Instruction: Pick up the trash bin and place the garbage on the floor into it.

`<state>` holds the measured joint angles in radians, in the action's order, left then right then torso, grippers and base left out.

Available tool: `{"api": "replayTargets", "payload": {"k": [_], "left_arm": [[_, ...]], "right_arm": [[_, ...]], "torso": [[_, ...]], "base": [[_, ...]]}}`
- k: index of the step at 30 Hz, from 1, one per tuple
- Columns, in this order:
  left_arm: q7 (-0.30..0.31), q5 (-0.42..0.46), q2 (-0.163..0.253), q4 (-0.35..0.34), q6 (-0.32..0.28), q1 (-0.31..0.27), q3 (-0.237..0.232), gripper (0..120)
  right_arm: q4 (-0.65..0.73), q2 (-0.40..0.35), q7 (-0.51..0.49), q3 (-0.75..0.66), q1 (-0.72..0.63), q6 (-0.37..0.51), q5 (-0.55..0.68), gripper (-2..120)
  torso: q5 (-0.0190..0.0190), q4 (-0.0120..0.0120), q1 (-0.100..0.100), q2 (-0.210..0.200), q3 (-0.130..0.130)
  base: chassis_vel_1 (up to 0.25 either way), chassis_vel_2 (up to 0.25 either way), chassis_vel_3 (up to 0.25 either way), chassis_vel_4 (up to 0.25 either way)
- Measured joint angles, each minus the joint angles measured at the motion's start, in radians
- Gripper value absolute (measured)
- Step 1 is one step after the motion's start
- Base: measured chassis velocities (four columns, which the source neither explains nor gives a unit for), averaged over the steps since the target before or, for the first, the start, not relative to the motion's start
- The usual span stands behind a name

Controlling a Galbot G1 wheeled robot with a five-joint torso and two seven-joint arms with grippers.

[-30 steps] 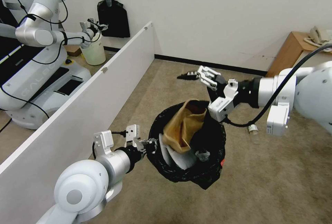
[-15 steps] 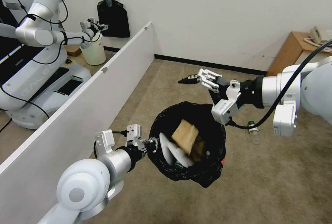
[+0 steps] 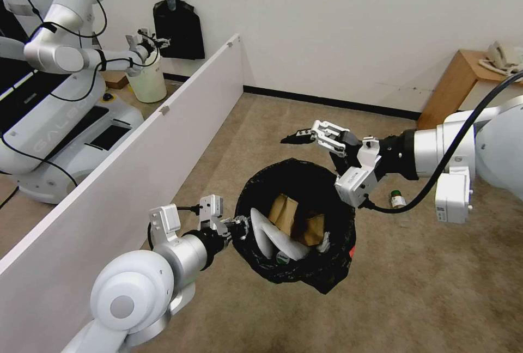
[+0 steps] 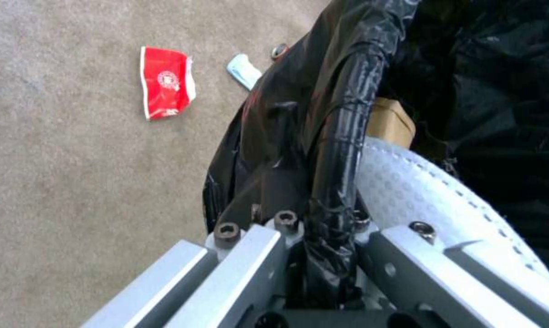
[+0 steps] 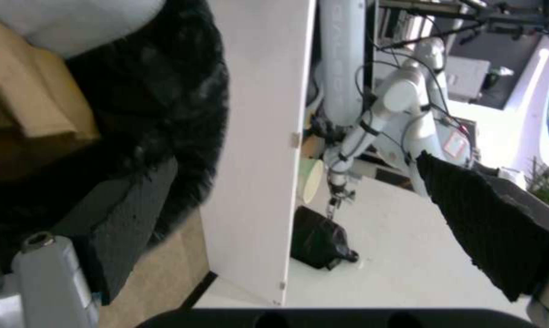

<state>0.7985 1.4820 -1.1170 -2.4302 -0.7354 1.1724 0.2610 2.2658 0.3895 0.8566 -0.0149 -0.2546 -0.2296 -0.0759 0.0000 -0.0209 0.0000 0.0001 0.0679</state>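
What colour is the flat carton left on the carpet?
Red with a white edge and a small white emblem; the carton shows best in the left wrist view.

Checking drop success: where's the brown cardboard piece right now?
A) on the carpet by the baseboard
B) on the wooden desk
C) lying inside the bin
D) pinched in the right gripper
C: the brown cardboard piece lies inside the trash bin held by the left gripper, while the right gripper is open above the rim.
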Motion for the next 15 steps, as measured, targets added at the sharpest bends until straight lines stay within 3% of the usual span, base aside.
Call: {"api": "replayTargets", "payload": {"k": [15], "left_arm": [[-0.011, -0.039, 0.02, -0.028, 0.0, 0.054, 0.034, 0]], "right_arm": [[0.003, -0.1, -0.092, -0.11, -0.026, 0.073, 0.205, 100]], "torso": [[0.0, 0.0, 0.0, 0.0, 0.0]], "base": [[0.0, 0.0, 0.0, 0.0]]}}
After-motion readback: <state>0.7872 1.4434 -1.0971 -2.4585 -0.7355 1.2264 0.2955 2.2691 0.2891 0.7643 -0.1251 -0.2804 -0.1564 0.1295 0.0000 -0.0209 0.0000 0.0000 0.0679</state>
